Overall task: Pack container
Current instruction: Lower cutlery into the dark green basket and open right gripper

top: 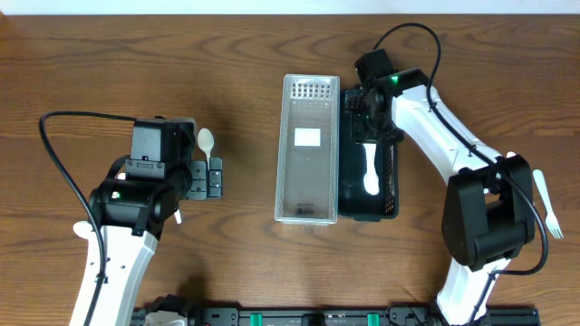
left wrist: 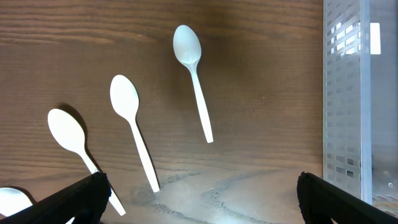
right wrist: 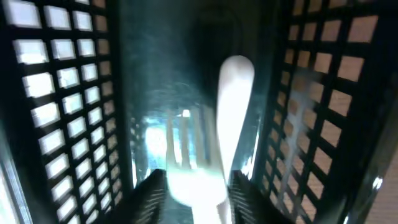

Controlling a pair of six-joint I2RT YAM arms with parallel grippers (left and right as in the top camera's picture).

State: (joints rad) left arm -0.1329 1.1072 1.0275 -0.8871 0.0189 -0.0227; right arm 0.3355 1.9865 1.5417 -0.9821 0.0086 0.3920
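The black mesh container [top: 388, 195] lies right of centre, with a clear lid-like tray [top: 308, 149] beside it. My right gripper [top: 370, 127] reaches down into the container. In the right wrist view its fingers [right wrist: 152, 193] stand apart on either side of a glaring white utensil [right wrist: 235, 93], with fork tines [right wrist: 186, 143] beside it on the container floor. A white utensil [top: 370, 172] shows inside the container from overhead. My left gripper [top: 216, 178] hangs wide open over bare wood [left wrist: 199, 193], just short of four white spoons [left wrist: 193, 74].
A white fork [top: 546, 204] lies on the table at the far right. One spoon [top: 207, 143] peeks out beside the left arm. Another white piece [top: 83, 231] shows by the left arm's base. The clear tray's wall [left wrist: 348, 106] fills the right edge of the left wrist view.
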